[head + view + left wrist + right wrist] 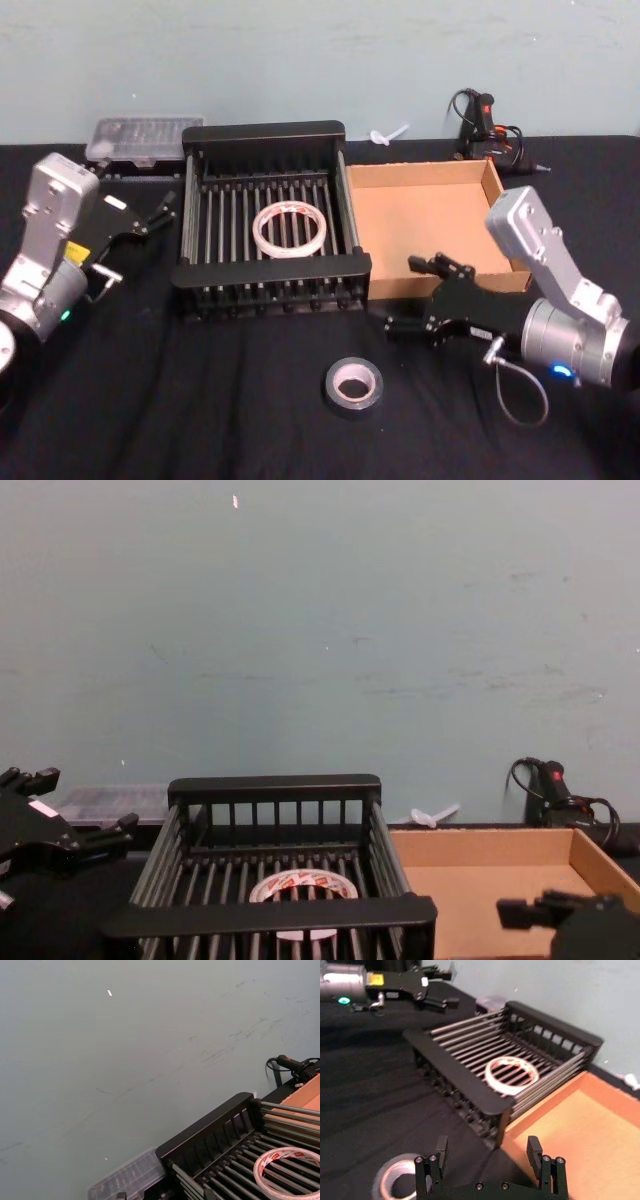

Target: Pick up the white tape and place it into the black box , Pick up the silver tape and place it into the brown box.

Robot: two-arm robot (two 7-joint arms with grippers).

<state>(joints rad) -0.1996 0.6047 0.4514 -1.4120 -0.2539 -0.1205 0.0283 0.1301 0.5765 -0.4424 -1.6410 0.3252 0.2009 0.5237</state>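
Scuffed pale blue-green wall (320, 610) at twelve o'clock behind a black-draped desk (200, 400).

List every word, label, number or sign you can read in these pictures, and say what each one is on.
None can be read.
White tape in the black box: red print on its inner core, too small and blurred to read.
Left gripper: a yellow label and a white label on its body, both too blurred to read.
Silver tape, brown box: no print visible.
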